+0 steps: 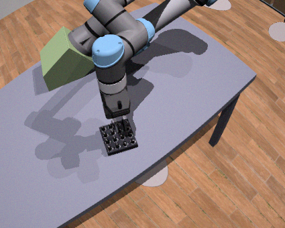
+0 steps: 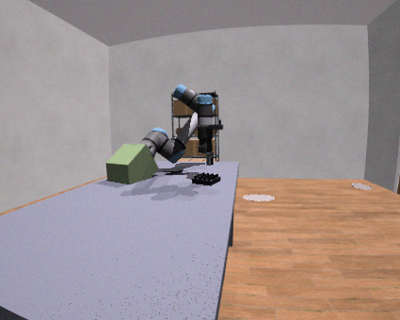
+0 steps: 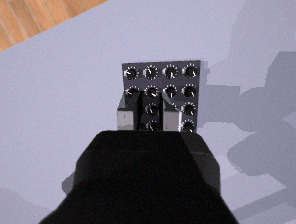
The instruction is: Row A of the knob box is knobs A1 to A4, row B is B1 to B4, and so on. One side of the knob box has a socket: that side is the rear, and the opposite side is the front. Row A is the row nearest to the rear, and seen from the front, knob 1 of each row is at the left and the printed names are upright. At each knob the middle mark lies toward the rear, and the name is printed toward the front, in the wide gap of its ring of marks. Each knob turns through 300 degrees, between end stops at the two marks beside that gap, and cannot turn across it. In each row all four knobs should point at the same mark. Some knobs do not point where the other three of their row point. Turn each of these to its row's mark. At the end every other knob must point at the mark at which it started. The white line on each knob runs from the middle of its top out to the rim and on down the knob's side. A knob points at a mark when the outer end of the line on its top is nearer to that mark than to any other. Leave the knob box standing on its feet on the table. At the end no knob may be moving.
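top view: a grey arm with blue joint caps reaches from the upper middle of the frame down to the centre. its gripper (image 1: pixel 122 123) hangs over the upper edge of a small black knob box (image 1: pixel 118 138), which sits on a grey table (image 1: pixel 198 87) just below the centre. a green block (image 1: pixel 59 64) lies in the upper left, well apart from the box. the likely risk here is that the fingers come down between knobs, or clip a neighbour, because the knobs stand close together.

exterior view: the box is a small dark slab in the middle of the frame, near the table's right edge. the gripper hangs directly above it with a gap between; it does not appear to touch. a side push on landing could slide the box toward that edge.

wrist view: the two fingers stand partly apart, a narrow gap, with nothing gripped. the box fills the centre, and the fingers straddle the second column from the left, in the lower two rows. the white lines are too small to read, so picking the wrong knob, or forcing one against its end stop, is a real hazard.
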Robot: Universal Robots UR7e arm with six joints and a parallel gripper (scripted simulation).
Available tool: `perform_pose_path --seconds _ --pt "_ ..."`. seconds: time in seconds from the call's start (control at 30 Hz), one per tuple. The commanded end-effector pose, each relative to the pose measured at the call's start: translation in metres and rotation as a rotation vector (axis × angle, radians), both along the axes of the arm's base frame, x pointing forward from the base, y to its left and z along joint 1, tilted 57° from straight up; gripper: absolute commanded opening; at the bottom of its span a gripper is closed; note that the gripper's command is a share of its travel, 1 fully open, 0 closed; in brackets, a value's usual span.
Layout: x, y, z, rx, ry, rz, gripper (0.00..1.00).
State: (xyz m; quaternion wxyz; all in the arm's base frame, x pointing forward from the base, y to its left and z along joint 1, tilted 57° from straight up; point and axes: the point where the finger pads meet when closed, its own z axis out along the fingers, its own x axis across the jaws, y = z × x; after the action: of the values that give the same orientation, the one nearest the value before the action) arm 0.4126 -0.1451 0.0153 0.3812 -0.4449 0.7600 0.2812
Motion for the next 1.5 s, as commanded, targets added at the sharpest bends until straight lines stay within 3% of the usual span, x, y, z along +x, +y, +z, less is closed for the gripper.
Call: perform_pose_path --seconds 0.0,0.67,1.47 --pt "0.000 -0.001 0.000 -0.001 0.000 -0.001 0.46" --pt "0.001 0.002 -0.001 -0.001 -0.001 -0.001 0.46" --pt "0.009 0.021 -0.015 -0.001 -0.001 0.000 0.46"
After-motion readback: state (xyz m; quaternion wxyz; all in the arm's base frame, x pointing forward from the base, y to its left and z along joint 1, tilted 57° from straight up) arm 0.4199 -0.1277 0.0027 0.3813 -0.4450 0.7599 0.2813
